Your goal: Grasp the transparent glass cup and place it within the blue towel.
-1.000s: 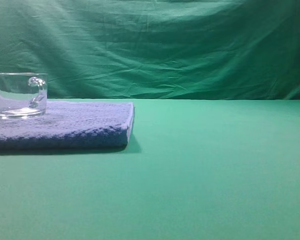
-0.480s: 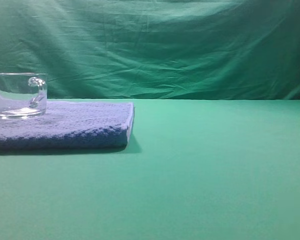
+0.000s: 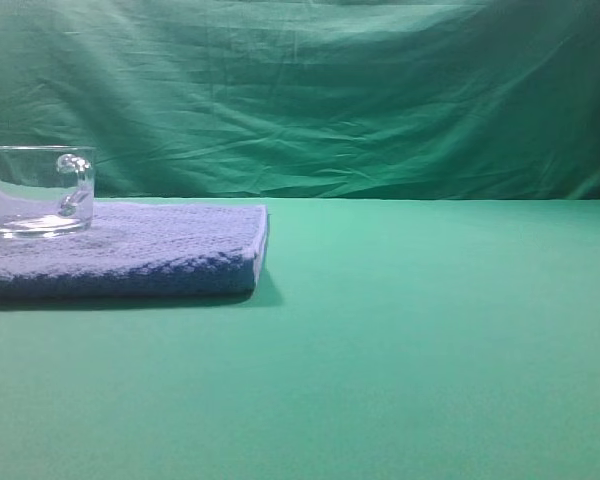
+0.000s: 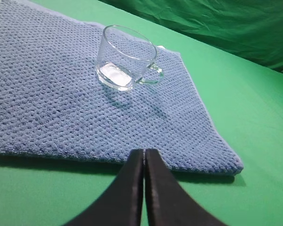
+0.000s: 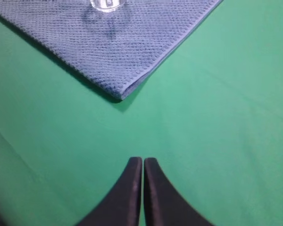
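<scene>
1. Exterior high view: the glass cup (image 3: pixel 38 190) stands upright on the blue towel (image 3: pixel 150 250), near the towel's back edge, at the far left of the green tabletop (image 3: pixel 430 340). The cup's left side is cut off by the border of the view. Its small curled handle points to the right.
2. In the same view the towel lies flat along the left edge of the tabletop, its thick front fold facing the camera. A wrinkled green cloth backdrop (image 3: pixel 360 100) hangs behind the tabletop's back edge. Neither of my arms shows here.
3. Left wrist view: my left pincer (image 4: pixel 144 155) is clenched, its two dark fingers pressed together with only a thin seam between them, grasping nothing. Its tip hangs over the near edge of the towel (image 4: pixel 52 103), well apart from the cup.
4. From this view the cup (image 4: pixel 125 59) sits well inside the towel's outline, toward its far side, thick base down and mouth up. The handle sticks out toward the towel's right edge. The cup is empty and its shadow falls on the nubby cloth in front of it.
5. Right wrist view: my right pincer (image 5: pixel 142 162) is also clenched and holds nothing. It hovers over bare green tabletop (image 5: pixel 217 117), near a corner of the towel (image 5: pixel 132 42) but not touching it.
6. At the top border of that view only the base of the cup (image 5: pixel 106 4) shows, resting on the towel.
</scene>
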`<control>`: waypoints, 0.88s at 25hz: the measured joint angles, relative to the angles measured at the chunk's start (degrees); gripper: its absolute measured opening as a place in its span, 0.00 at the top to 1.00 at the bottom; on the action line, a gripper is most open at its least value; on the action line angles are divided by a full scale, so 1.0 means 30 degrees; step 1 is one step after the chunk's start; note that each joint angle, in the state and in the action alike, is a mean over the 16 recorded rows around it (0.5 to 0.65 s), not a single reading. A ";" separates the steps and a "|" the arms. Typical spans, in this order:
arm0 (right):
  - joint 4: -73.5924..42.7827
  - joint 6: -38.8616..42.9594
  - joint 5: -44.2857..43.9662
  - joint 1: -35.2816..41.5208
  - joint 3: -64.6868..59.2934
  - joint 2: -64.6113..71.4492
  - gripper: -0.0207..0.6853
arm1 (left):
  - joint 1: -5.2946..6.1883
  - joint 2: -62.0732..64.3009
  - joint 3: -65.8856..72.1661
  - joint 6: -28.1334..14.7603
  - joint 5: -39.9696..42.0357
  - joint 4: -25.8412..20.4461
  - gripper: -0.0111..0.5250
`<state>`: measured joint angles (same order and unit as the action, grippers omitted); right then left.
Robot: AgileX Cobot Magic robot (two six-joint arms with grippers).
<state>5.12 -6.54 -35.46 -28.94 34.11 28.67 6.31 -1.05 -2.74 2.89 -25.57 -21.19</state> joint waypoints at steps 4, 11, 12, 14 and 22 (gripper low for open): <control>-0.0016 0.0000 0.0999 0.2092 -0.1795 -0.2782 0.97 | 0.0000 0.0000 0.0000 0.0000 0.0000 0.0000 0.98; -0.0171 -0.0023 0.2205 0.5534 -0.5547 -0.7190 0.95 | 0.0000 0.0000 0.0000 0.0000 0.0000 0.0000 0.98; -0.0187 -0.0027 0.2386 0.5967 -0.6077 -0.7646 0.94 | 0.0000 0.0000 0.0000 0.0000 0.0000 0.0000 0.98; -0.0205 -0.0036 0.2762 0.6759 -0.7114 -0.8415 0.93 | 0.0000 0.0000 0.0000 0.0000 0.0000 0.0000 0.98; -0.0112 -0.0070 0.4002 0.8752 -1.0431 -0.9708 0.90 | 0.0000 0.0000 0.0000 0.0000 0.0000 0.0000 0.98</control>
<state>4.79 -6.75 -23.45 -2.68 2.82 -0.45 6.31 -1.05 -2.74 2.89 -25.57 -21.19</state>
